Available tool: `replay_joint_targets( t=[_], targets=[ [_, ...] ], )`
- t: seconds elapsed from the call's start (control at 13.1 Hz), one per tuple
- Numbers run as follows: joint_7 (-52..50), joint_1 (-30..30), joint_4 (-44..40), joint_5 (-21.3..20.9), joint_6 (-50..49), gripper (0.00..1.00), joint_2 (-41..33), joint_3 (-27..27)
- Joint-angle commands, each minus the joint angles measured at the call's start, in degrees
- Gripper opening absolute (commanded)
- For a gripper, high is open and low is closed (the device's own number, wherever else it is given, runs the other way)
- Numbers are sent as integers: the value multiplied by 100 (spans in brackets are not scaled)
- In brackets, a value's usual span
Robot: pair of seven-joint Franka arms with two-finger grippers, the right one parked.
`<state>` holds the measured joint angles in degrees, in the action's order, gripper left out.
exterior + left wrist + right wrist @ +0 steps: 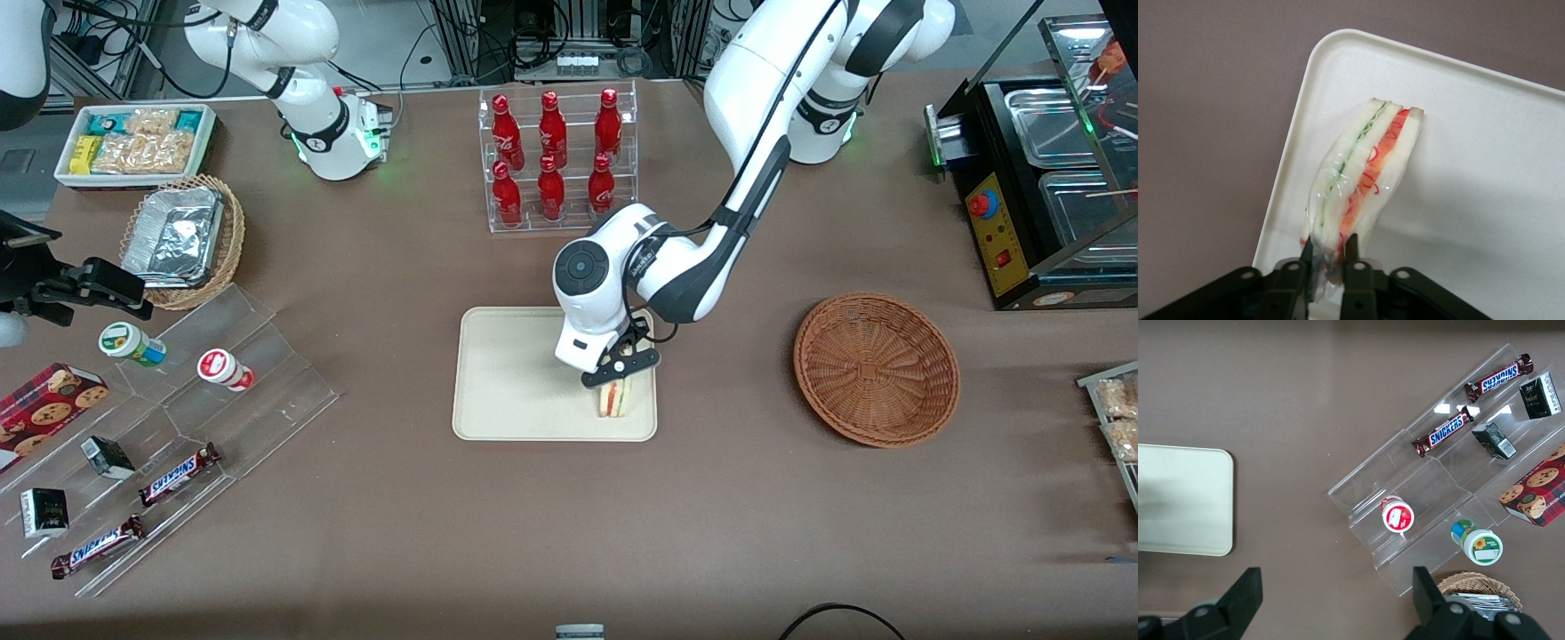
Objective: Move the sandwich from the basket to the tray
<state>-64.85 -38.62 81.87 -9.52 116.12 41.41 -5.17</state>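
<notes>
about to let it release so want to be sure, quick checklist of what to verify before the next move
1. Black two-finger gripper shut on the triangular cream-bread sandwich with red and green filling: ok.
2. Sandwich over the flat cream-beige rectangular tray, inside its rim: ok, though close to a corner.
3. Sandwich resting on the tray surface: cannot tell.
4. Tray free of other items under the sandwich: ok.
5. Round reddish-brown wicker basket emptied: ok.
6. Rack of red bottles apart from the gripper: ok.
</notes>
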Motion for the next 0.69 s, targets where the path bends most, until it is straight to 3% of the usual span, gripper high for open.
replay_joint_targets(
  t=[0.0, 0.61],
  targets=[
    [-177, -101, -206, -111, -1, 100, 86, 86],
    [-485, 91, -497, -50, -422, 100, -703, 95]
  ],
)
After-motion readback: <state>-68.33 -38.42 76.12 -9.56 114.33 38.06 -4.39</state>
